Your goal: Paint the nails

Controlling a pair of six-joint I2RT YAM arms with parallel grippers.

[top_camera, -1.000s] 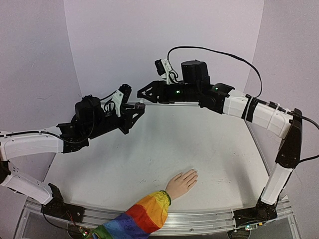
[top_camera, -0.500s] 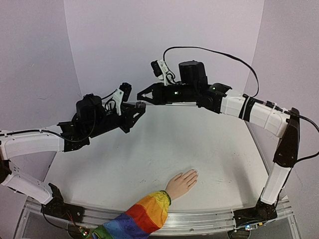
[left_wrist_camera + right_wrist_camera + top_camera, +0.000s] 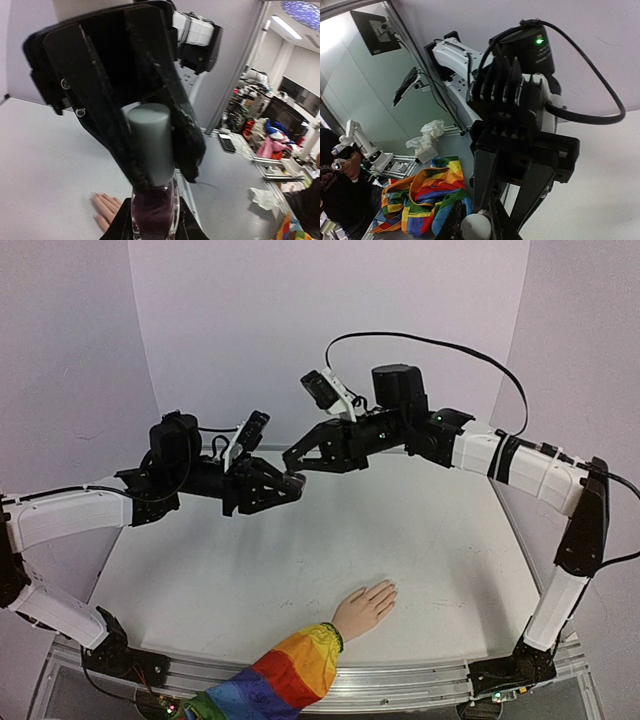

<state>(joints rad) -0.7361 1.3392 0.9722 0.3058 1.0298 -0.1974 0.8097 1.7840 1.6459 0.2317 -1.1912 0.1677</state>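
Your left pincer is clamping the small dark-purple glass polish bottle in mid-air, and your right pincer is gripping its grey cylindrical cap. The nails on the pale peach mannequin hand are lying on the white table, well below. If you are twisting off-axis, you are probably risking a slip or a spill.

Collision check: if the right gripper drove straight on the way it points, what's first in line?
The polish bottle's grey cap, which sits between its fingers; just beyond, it seems, the bottle and the left gripper holding it.
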